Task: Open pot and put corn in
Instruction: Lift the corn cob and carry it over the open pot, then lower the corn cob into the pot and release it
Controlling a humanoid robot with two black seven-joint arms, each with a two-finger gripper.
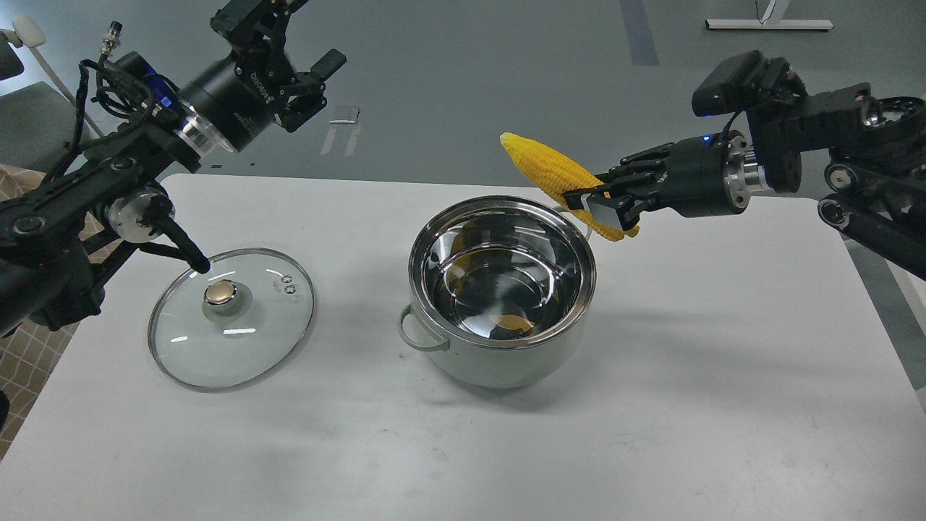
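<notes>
Open on the bench [651, 405], lid [231, 318] set aside: pot [502, 289], with corn [557, 177] clamped in right gripper [604, 210] jaws just beyond its far-right rim, long axis slanting up-left, needing a short leftward carry; left gripper [307, 83] spread, empty, well apart.

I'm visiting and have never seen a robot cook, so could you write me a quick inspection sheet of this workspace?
Surface: white table, a few faint marks.
Job's things: pot open, steel interior showing only reflections; corn in the air, by the pot's far right rim.
Clutter: glass lid flat on the table, left of the pot.
Grippers: right gripper shut on the corn; left gripper open, raised, holding nothing.
Cables: black wires along the left arm.
Surroundings: grey floor.
</notes>
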